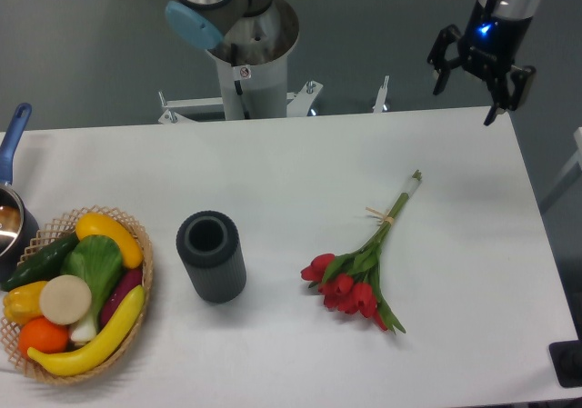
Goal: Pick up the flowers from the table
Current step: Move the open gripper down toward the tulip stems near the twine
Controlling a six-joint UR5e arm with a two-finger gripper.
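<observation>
the gripper hangs past the far right edge of the worktop, jaws open and empty. the flowers lie nearer and left, stems pointing toward it.

You have a single fixed camera set high at the front of the desk, looking steeply down and toward the arm's base at the far edge, taking in almost the whole top.
</observation>
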